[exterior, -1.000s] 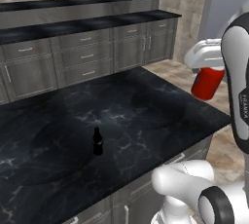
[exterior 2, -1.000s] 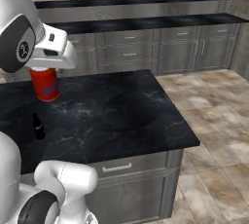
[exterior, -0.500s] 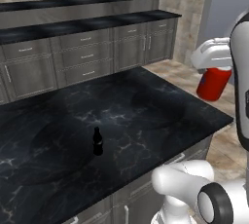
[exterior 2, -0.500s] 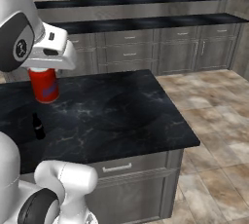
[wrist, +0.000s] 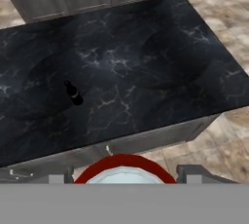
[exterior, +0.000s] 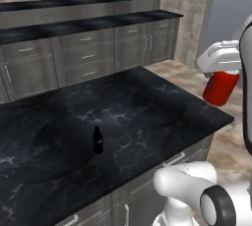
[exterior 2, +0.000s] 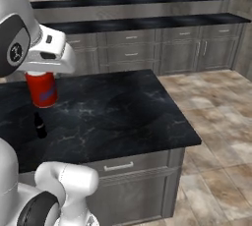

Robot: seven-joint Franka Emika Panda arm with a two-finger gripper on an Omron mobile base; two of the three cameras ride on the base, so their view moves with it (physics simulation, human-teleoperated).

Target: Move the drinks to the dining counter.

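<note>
A red can point(exterior: 221, 88) is hanging in the robot's gripper point(exterior: 222, 75) at the right edge of the left base frame, the jaws clamped on its sides, beyond the black island's point(exterior: 147, 107) corner above the tiled floor point(exterior 2: 216, 117). The right base frame is showing a blue, unreadable label on the can. A dark bottle point(wrist: 73, 93) is standing upright left of centre on the island. The dining counter point(exterior 2: 142, 23) is stretching across the upper frame.

Near desk point(exterior: 147, 102): wide bare top, single obstacle is upright dark bottle point(exterior: 98, 140). Tiled floor point(exterior 2: 216, 122) open between it and dining counter point(exterior 2: 147, 23).
</note>
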